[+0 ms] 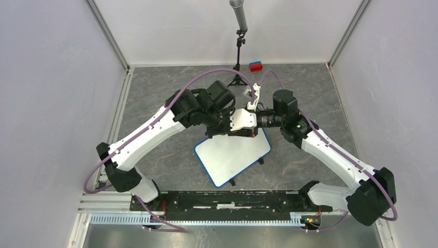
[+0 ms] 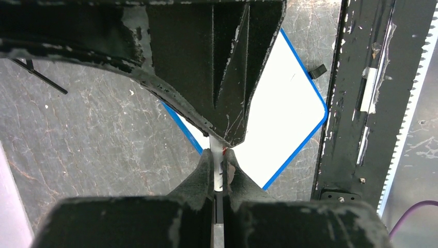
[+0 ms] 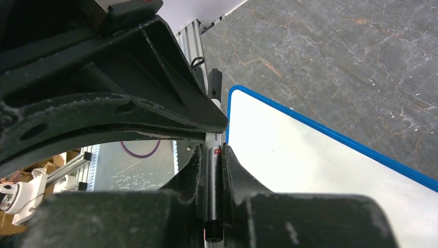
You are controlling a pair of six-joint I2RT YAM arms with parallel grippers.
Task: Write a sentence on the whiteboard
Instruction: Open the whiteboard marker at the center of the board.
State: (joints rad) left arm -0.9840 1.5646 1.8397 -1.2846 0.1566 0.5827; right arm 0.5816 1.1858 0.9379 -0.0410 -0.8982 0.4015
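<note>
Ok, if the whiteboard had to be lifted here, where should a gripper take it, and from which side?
By the blue rim of its near-right long edge, coming in low from the right arm's side, one finger over, one under. The whiteboard lies flat and too wide to span, but its small black feet appear to hold the rim off the table.

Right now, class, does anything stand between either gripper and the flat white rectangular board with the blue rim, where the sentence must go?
Nothing visible does. The blue-rimmed whiteboard is bare, with no writing and nothing lying on it. The left gripper and right gripper are each shut on the slim grey marker, held over the board's far edge.
</note>
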